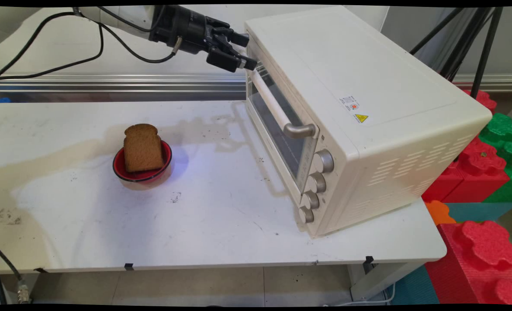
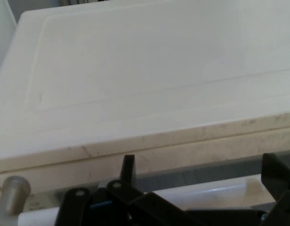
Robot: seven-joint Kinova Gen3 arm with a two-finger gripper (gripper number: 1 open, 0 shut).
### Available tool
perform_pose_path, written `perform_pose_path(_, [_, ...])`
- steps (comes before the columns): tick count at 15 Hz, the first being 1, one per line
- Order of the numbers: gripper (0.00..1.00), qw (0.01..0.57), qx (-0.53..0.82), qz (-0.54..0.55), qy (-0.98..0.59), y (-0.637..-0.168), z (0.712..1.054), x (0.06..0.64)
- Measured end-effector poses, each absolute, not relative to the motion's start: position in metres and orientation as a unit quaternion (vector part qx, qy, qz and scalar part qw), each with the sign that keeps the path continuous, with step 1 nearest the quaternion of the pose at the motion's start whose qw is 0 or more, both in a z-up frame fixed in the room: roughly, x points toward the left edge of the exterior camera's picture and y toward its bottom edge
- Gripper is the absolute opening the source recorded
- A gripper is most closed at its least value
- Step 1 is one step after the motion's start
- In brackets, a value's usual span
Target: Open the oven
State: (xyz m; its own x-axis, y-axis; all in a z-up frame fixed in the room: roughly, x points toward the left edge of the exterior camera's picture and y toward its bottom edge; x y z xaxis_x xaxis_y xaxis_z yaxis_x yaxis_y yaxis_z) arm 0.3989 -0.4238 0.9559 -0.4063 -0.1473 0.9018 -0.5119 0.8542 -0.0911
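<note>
Oven [image 1: 359, 112] cream, sits on right half of white table [image 1: 204, 233], front angled toward table's left; four knobs [image 1: 316, 183] in column at near end of front. Left of oven, well apart: red bowl [image 1: 128, 175] with brown bread slice [image 1: 142, 148] propped upright in it. Oven door [image 1: 281, 142] shut or nearly so, long handle [image 1: 277, 108] across its top. Farthest back, gripper [image 1: 243, 51] at far upper corner of oven front, jaws spread, one above other, just above handle's far end [image 2: 12, 193]. Red and green foam blocks [image 1: 480, 160] right of table.
</note>
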Motion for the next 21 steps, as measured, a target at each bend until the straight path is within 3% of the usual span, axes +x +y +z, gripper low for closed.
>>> perform_pose_path(4, [1.00, 0.504, 0.203, 0.183, -0.819, -0.427, 0.953, 0.396])
perform_pose_path(5, [0.00, 0.504, 0.203, 0.184, -0.819, -0.427, 0.953, 0.395])
perform_pose_path(21, [0.00, 0.499, 0.208, 0.187, -0.820, -0.436, 0.946, 0.389])
